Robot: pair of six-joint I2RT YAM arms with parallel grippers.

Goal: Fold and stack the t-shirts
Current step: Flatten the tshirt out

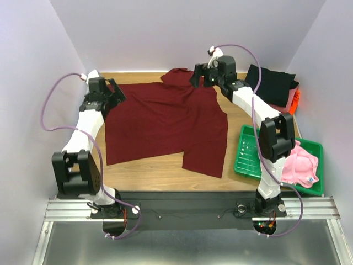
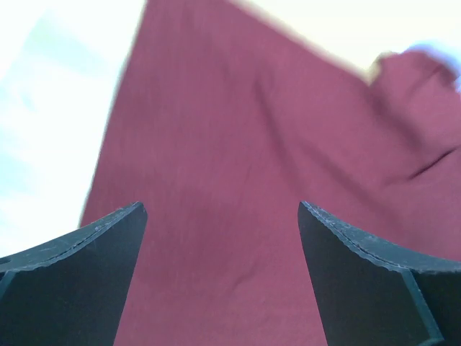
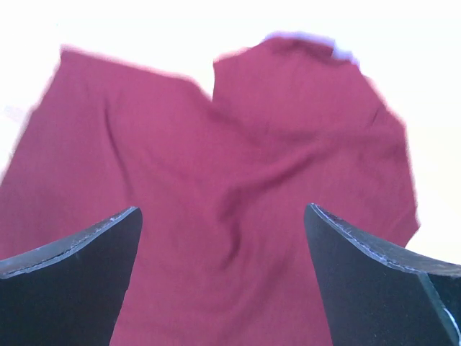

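Observation:
A dark maroon t-shirt lies spread over the middle of the wooden table, with its sleeves spread out. My left gripper hovers open above the shirt's far left corner; maroon cloth fills the space between its fingers. My right gripper hangs open over the shirt's far right part, near the collar, and creased cloth shows between its fingers. A light pink t-shirt lies bunched in the green tray. Folded black, salmon and orange t-shirts are stacked at the far right.
A green plastic tray stands at the near right of the table, beside the right arm. Pale walls close in the table on three sides. A metal rail carrying both arm bases runs along the near edge.

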